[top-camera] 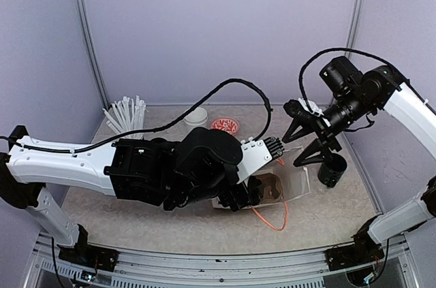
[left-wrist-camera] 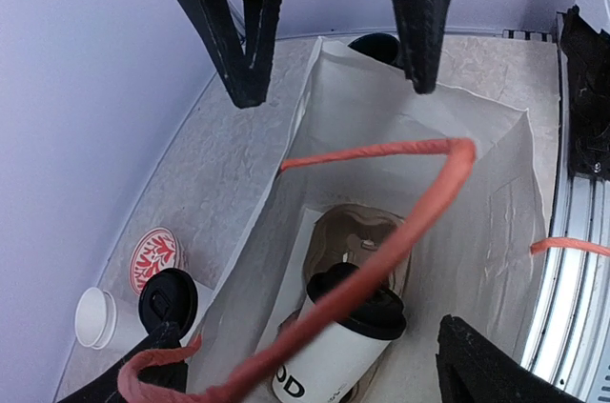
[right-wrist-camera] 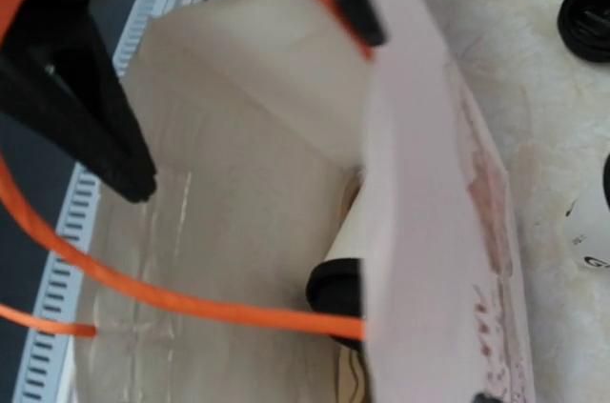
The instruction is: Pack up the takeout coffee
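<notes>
**One cup in the bag, more than one left on the table**

Closest to me, the left gripper [top-camera: 245, 196] hangs over the mouth of the white paper bag [left-wrist-camera: 477, 193]. Its fingers are spread wide and hold nothing. One finger sits by the root of the orange handle [left-wrist-camera: 381, 150], and I'd guess it is there to keep the mouth open.

Inside the bag, a takeout cup [left-wrist-camera: 329, 360] leans in a brown cardboard carrier [left-wrist-camera: 353, 231], lid on and lettering showing near the base. The carrier is presumably there to keep the cups from sliding.

Just beyond the bag's far wall, a second cup [left-wrist-camera: 169, 298] stands on the table and shows mostly its black lid. A red disc [left-wrist-camera: 155, 255] lies beside it, and the white straws [top-camera: 126, 114] are farther back.

At the bag's right end, the right gripper [top-camera: 291, 152] points down at the rim. Its fingers are also splayed and empty. The black pot [top-camera: 332, 169] is just past it.

From overhead, the left arm hides the second cup and most of the bag's inside. Only the left wrist view shows both these cups plainly. The right wrist view is mostly blurred bag wall, with a sliver of the packed cup's lid, and I can make out that gripper's own fingers in it.
</notes>
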Controlling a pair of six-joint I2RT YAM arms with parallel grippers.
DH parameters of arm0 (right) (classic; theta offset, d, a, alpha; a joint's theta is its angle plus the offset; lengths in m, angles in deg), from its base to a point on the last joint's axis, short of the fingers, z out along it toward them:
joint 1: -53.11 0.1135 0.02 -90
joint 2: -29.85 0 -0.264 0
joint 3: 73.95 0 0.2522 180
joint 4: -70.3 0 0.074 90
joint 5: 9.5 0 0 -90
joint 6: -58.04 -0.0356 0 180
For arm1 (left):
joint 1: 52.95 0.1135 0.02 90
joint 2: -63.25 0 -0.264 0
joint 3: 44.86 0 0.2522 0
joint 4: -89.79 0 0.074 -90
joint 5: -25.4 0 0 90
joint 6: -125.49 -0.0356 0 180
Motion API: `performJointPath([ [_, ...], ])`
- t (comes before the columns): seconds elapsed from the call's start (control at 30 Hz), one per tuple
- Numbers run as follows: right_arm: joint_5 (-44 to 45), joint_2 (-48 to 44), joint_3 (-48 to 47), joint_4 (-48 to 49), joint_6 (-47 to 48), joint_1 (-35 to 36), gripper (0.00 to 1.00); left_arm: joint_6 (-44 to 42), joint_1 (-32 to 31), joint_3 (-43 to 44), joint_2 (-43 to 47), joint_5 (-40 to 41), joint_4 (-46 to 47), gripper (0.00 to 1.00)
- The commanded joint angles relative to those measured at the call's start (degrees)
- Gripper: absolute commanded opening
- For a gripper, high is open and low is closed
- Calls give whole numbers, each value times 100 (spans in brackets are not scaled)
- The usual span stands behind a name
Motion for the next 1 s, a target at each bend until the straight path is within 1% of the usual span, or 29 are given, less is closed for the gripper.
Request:
performJointPath([
  [0.0,573,-19,65,403,-215,408,74,276,126,175,-62,-37,-24,88],
  [0.13,910,68,66,809,-471,721,75,379,171,172,-51,18,-58,88],
  [0.27,983,96,133,1167,-647,792,74,430,212,190,-51,16,-72,88],
  [0.4,1073,170,162,1436,-857,803,69,400,220,185,-43,-1,-67,88],
  [0.6,1204,322,186,1634,-1069,801,55,391,237,151,-5,17,-59,88],
  [0.73,1217,422,191,1646,-1132,803,43,392,245,100,19,34,-51,88],
  [0.83,1188,516,142,1592,-1150,799,32,382,249,60,36,57,-49,88],
  [0.9,1159,567,91,1546,-1175,802,28,380,247,41,52,76,-52,88],
  [0.97,1168,580,69,1548,-1197,805,28,382,251,29,83,94,-41,88],
])
